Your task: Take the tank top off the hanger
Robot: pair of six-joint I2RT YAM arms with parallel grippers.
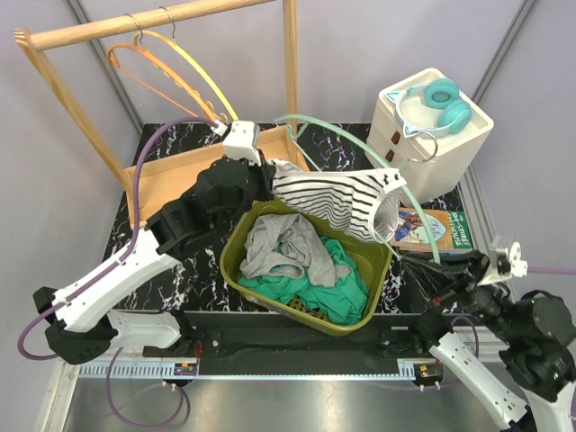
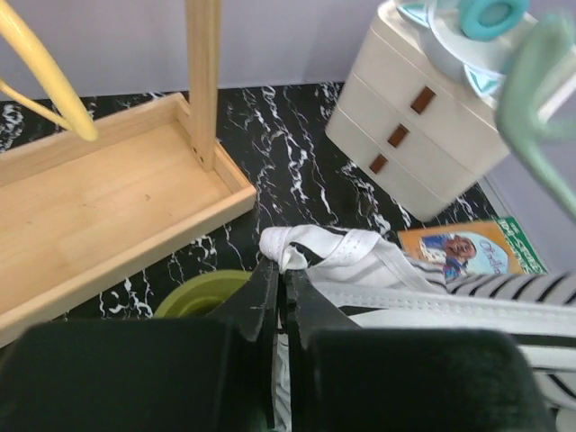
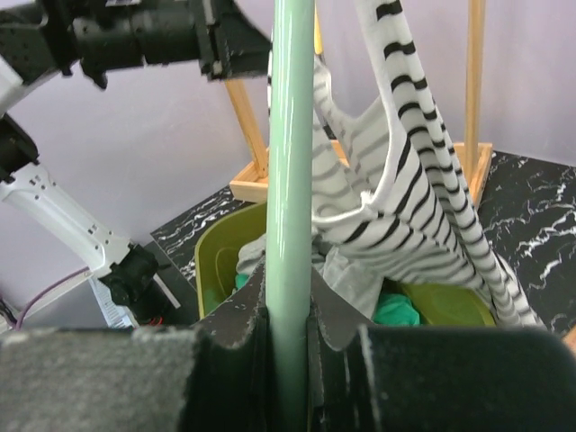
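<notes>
A black-and-white striped tank top (image 1: 342, 198) hangs stretched on a mint green hanger (image 1: 360, 144) above the basket. My left gripper (image 1: 270, 175) is shut on the top's white-edged strap end, pinched between the fingertips in the left wrist view (image 2: 283, 270); the top (image 2: 378, 261) spreads to the right there. My right gripper (image 1: 421, 268) is shut on the hanger's lower end. In the right wrist view the green bar (image 3: 291, 135) runs up between the closed fingers (image 3: 290, 288), and the top (image 3: 405, 180) drapes to its right.
An olive green basket (image 1: 236, 261) of grey and green clothes sits under the top. A wooden rack with a tray base (image 1: 171, 175) holds orange and yellow hangers (image 1: 171, 67). A white drawer unit (image 1: 432, 135) carries teal headphones (image 1: 441, 103); a book (image 1: 432, 232) lies in front of it.
</notes>
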